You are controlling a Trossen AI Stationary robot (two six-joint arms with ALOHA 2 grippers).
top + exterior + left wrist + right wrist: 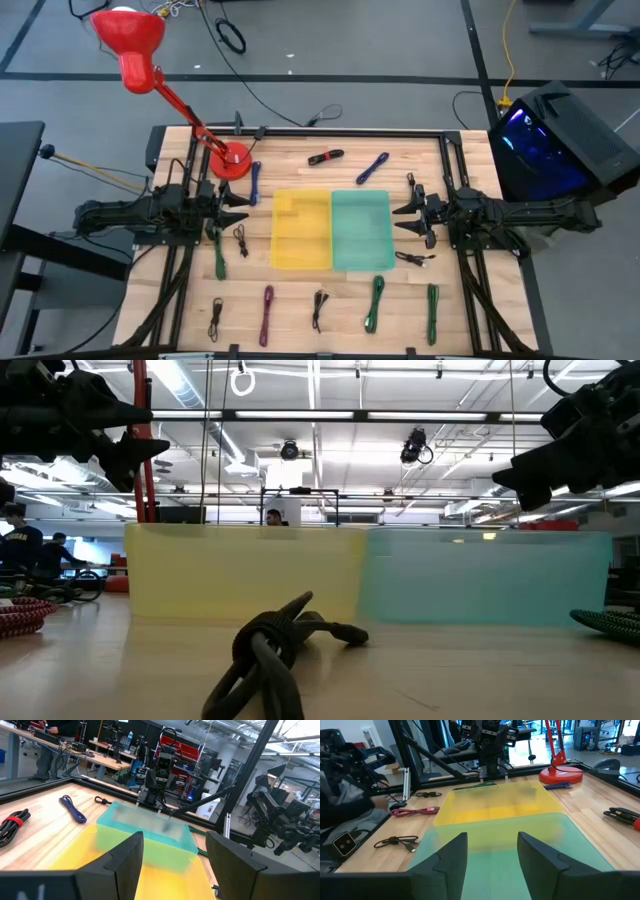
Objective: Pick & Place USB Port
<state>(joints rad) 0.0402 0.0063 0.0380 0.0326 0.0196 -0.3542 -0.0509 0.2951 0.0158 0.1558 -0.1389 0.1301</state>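
USB cables lie scattered around the yellow bin; we hold the left gripper and right gripper open and empty beside it, risking snagging a neighbouring cable

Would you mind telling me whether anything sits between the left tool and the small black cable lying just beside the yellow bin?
Nothing visible does. The left tool hangs open above the table, and the black cable lies on bare wood just beside it, apart from the yellow bin and the green cable.
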